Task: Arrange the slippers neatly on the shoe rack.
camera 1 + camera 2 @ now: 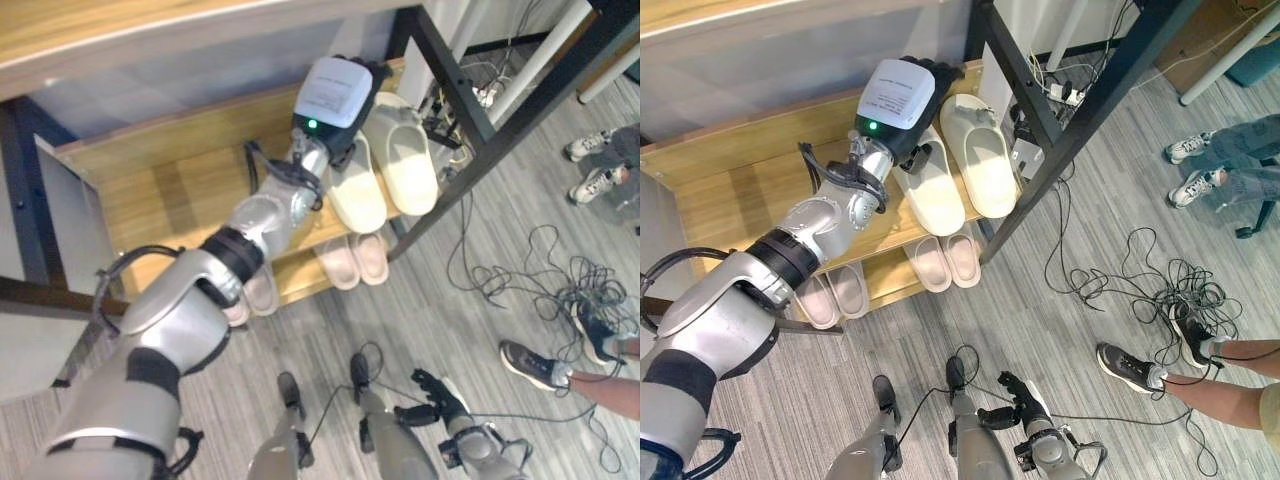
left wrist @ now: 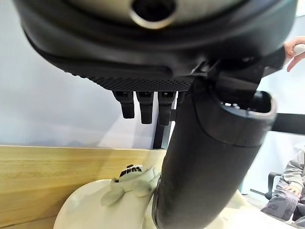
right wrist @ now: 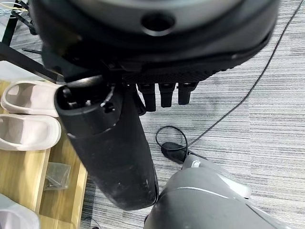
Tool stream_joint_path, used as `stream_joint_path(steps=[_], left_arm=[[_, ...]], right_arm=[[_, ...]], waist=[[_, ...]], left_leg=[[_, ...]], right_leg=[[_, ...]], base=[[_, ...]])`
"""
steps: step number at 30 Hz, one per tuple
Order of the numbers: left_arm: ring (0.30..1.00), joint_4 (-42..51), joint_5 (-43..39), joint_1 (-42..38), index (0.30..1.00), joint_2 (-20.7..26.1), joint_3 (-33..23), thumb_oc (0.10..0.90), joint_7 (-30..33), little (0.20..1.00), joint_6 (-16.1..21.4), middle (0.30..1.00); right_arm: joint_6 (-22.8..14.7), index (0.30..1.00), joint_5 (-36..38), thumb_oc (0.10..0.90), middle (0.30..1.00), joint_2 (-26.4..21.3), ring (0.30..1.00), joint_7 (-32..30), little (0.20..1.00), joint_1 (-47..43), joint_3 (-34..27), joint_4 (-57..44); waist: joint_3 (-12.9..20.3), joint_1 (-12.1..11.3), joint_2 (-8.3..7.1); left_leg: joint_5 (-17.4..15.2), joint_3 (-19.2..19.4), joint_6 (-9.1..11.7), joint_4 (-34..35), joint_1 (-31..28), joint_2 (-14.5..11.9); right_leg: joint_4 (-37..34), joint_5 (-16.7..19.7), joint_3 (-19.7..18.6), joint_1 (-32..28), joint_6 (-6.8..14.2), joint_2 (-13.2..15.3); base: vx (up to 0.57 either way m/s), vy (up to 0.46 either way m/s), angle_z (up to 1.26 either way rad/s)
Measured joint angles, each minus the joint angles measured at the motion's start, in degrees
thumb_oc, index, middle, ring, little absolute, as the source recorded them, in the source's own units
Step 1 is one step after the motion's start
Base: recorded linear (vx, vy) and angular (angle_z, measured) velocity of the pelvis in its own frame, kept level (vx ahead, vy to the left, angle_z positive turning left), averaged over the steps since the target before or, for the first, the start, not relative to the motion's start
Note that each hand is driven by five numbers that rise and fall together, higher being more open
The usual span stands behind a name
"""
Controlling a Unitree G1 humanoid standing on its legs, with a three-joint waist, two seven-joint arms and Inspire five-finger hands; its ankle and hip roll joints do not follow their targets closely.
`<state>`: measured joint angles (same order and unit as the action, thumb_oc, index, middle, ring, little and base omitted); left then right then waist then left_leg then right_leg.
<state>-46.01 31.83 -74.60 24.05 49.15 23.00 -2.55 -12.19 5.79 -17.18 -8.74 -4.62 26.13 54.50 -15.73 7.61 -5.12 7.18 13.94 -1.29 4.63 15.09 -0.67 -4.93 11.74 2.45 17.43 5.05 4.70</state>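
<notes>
While the left hand (image 1: 925, 85) reaches over the cream slippers (image 1: 985, 150) on the shoe rack (image 1: 730, 200), seemingly to square them up, its fingers (image 2: 143, 106) hang relaxed, holding nothing. Pink slippers (image 1: 940, 260) sit below. Right hand (image 1: 1025, 400) idles near the floor, fingers straight.

A shoe rack (image 1: 730, 200) takes the upper left of the frame. Two slippers (image 1: 985, 160) lie side by side on its shelf, with two pairs (image 1: 945, 260) below them near the floor.
</notes>
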Motion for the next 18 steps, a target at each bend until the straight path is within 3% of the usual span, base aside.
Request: stream_joint_path(steps=[8,10,15,18], left_arm=[[0.9,0.98,-2.36,0.24,0.9,-0.56,-0.31,0.8,-0.05,0.9,0.1,0.9],[0.9,5.64,-5.88,5.03,0.9,-2.25,-6.88,0.8,-0.74,0.9,0.5,0.9],[0.9,5.6,-11.4,8.3,0.9,-3.73,-8.02,0.8,-1.12,0.9,1.41,0.9],[0.9,6.18,-16.42,10.96,0.9,-5.96,-11.41,0.8,-1.03,0.9,2.38,0.9]], right_arm=[[0.24,0.9,0.07,0.8,0.9,0.93,0.9,0.0,0.9,-0.19,-0.04,0.97],[0.69,0.9,1.2,0.8,0.9,1.3,0.9,0.0,0.9,-0.41,-0.44,2.11],[1.6,0.9,1.2,0.8,0.9,1.5,0.9,0.0,0.9,-0.45,-0.96,2.5],[1.77,0.9,1.2,0.8,0.9,1.56,0.9,0.0,0.9,-0.3,-1.29,3.14]], waist=[[0.11,-0.05,0.22],[0.25,-0.17,0.5],[0.79,-0.61,1.54],[1.37,-1.26,2.58]], left_leg=[[0.24,0.01,-0.02,-0.01,-0.24,0.02],[0.27,0.07,-0.01,0.0,-1.25,0.01],[0.1,-0.03,0.22,0.01,-2.05,0.08],[0.11,-0.05,0.5,0.01,-2.22,0.21]], right_leg=[[0.0,0.15,-0.01,-0.24,-0.2,0.01],[0.0,0.14,-0.01,-1.18,-0.2,0.02],[-0.02,0.05,0.09,-2.08,-0.29,0.2],[-0.04,-0.3,0.19,-2.26,-0.9,0.58]], base=[[0.0,-0.004,0.0],[0.0,0.0,0.0],[0.0,0.0,0.0],[0.0,0.0,0.0]])
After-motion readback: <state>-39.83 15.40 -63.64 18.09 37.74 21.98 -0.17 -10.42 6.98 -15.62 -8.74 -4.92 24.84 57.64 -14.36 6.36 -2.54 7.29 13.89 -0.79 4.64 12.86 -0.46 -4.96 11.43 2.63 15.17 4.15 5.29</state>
